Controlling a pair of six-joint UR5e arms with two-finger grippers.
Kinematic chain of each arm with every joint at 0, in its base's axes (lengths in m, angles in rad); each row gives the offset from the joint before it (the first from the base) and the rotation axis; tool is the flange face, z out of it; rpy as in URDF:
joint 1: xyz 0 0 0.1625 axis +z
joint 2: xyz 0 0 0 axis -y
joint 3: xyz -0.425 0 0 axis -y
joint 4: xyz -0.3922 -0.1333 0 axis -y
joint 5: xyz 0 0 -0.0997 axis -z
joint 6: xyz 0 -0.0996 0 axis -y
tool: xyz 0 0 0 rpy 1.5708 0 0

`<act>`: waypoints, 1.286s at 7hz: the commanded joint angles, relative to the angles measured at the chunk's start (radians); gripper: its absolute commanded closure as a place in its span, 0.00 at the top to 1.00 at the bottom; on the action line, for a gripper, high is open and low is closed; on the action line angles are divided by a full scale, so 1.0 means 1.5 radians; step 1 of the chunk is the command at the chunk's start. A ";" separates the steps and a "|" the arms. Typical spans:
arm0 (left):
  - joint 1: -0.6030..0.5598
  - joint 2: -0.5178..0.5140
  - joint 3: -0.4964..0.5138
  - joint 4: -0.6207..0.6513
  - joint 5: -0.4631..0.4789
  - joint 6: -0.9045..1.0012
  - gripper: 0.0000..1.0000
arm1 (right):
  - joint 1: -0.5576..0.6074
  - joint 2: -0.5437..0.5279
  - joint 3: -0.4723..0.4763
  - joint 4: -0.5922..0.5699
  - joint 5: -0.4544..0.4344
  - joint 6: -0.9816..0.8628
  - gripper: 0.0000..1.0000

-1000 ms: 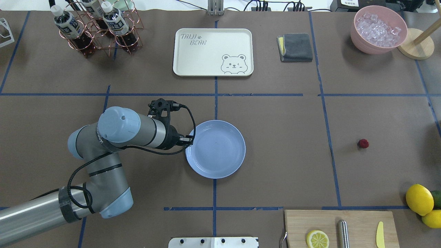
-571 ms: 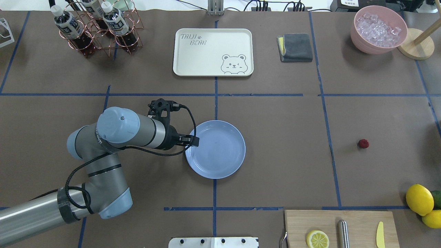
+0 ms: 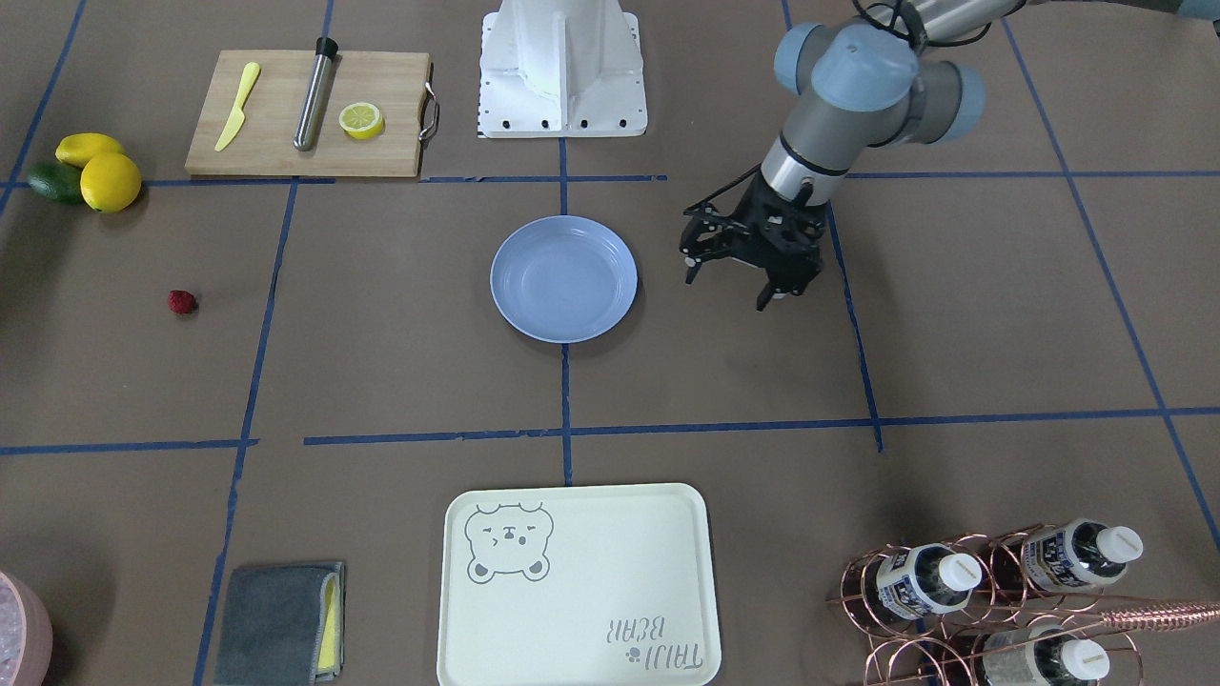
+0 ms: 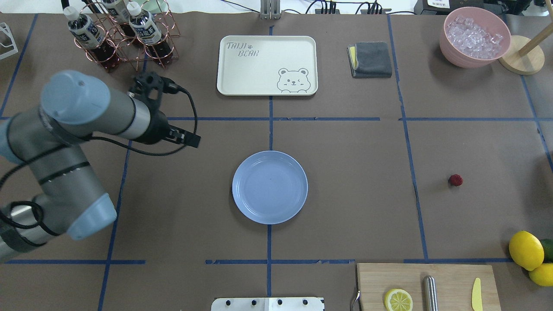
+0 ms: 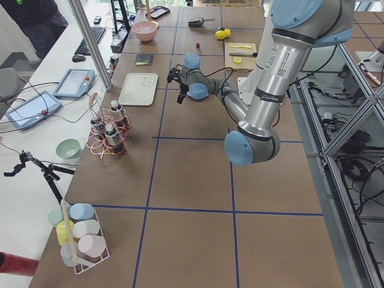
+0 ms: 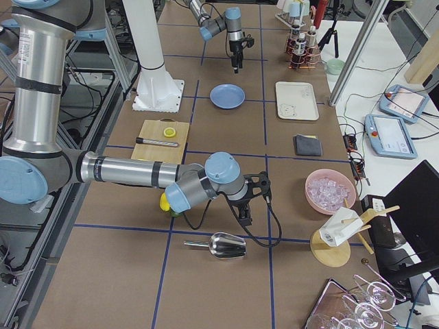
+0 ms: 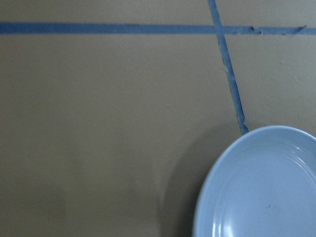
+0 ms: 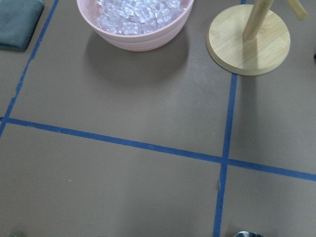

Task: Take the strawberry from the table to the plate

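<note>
Black left claw (image 3: 732,286) first: hangs over bare brown paper with its two fingers spread apart, grips nothing, points down at the surface (image 4: 345,207) beside a blue tape line (image 3: 867,391). Lies to the robot's left of the plate (image 4: 270,187), near it but not touching; catches only part of that light-blue dish in the corner of the left wrist view. Plate itself: empty, glossy, sits on the centre tape line. Farther toward the robot's right, well apart from the plate: strawberry (image 4: 455,180), small and dark red, alone on the paper past another tape line, touched by nothing. Right claw (image 6: 245,214) spread open; hangs near a metal scoop (image 6: 223,245), with a pink bowl of ice (image 8: 136,22) and a wooden stand base (image 8: 248,44) ahead in its wrist view. Around the edges: cream bear tray (image 4: 267,65), copper bottle rack (image 4: 125,39), grey cloth (image 4: 370,59), lemons (image 4: 525,249), cutting board (image 4: 449,280) with a lemon half (image 4: 398,299).
</note>
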 commanded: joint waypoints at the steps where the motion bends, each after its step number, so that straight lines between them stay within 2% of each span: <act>1: -0.194 0.034 -0.030 0.138 -0.062 0.293 1.00 | -0.013 0.014 0.003 0.011 0.036 0.000 1.00; 2: -0.337 0.070 0.023 0.151 -0.233 0.366 1.00 | -0.028 0.012 0.004 0.011 0.040 -0.002 1.00; 3: -0.414 0.149 0.045 0.151 -0.298 0.424 1.00 | -0.040 0.012 0.014 0.010 0.039 0.000 1.00; 5: -0.492 0.199 0.086 0.180 -0.294 0.522 1.00 | -0.077 0.015 0.041 0.000 0.039 0.013 1.00; 6: -0.530 0.230 0.109 0.200 -0.294 0.609 1.00 | -0.103 0.018 0.081 -0.046 0.032 0.035 1.00; 7: -0.541 0.253 0.120 0.213 -0.293 0.662 1.00 | -0.123 0.020 0.136 -0.125 0.027 0.037 1.00; 8: -0.568 0.284 0.116 0.213 -0.277 0.710 1.00 | -0.147 0.020 0.195 -0.206 -0.007 0.039 1.00; 9: -0.573 0.309 0.112 0.216 -0.270 0.720 1.00 | -0.181 0.032 0.211 -0.231 -0.035 0.078 1.00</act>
